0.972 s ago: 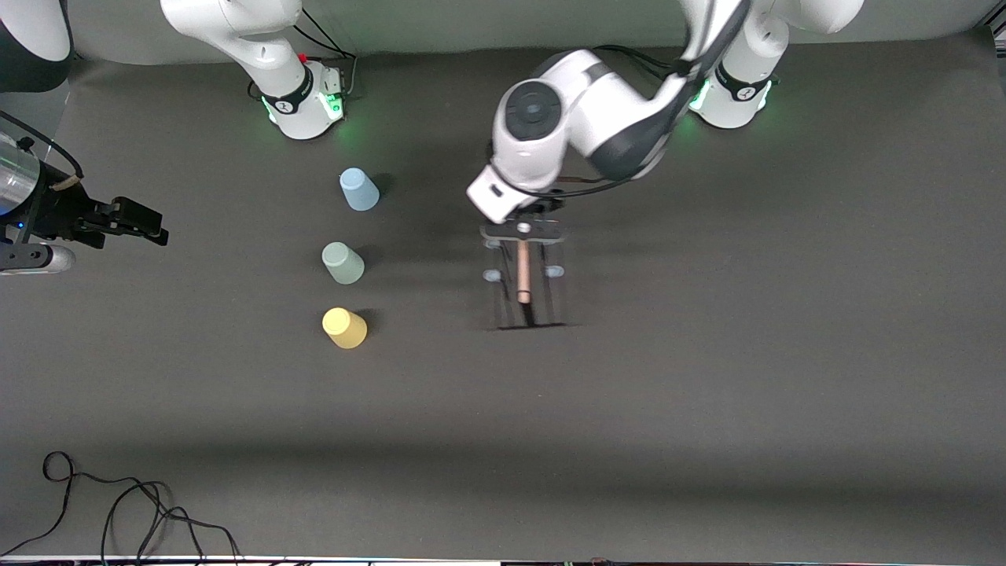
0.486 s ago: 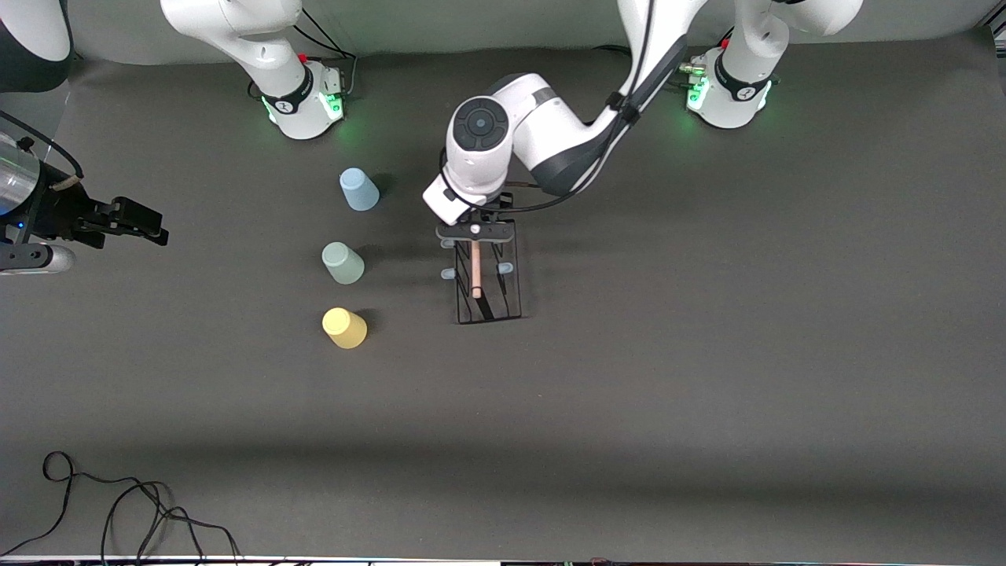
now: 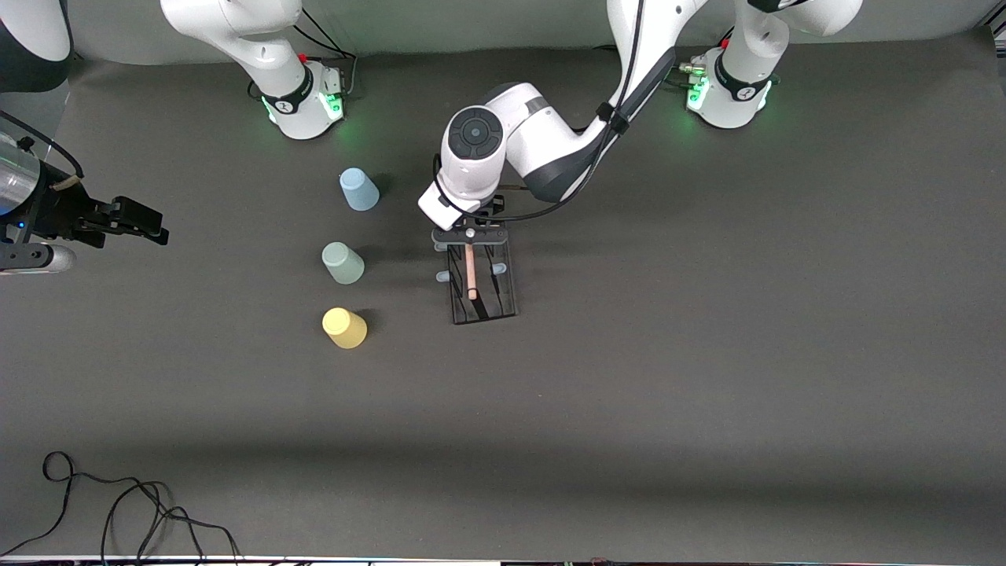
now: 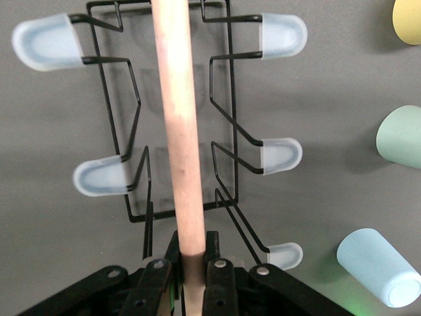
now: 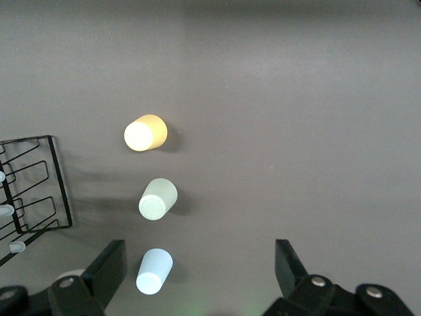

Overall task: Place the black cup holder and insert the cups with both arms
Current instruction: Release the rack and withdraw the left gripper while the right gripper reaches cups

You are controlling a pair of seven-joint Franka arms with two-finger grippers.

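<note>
From the front view, my left gripper (image 3: 469,233) sits over the middle of the dark grey table (image 3: 707,354), its fingers clamped on the light wooden rod handle (image 3: 470,271) of the black cup holder (image 3: 481,284). The holder runs from my left gripper toward the front camera, and its wire base looks to be down on the cloth, though I cannot be sure. Toward the right arm's end of the table from that gripper stand three upturned cups in a line: the light blue cup (image 3: 358,189) nearest the bases, the grey-green cup (image 3: 343,262) in the middle, the yellow cup (image 3: 344,328) nearest the camera. A loose black cable (image 3: 118,511) lies at the table's near corner on the right arm's end. My right arm waits, its gripper at the left edge of this view. Both bases glow green along a pale back wall.

In the left wrist view, my fingers (image 4: 158,283) pinch the rod, with pale-tipped pegs (image 4: 283,34) splayed on either side over bare grey cloth.

In the right wrist view, my right gripper (image 5: 200,273) hangs with fingers wide apart above the blue cup, holding nothing; the cloth is smooth and matt.
</note>
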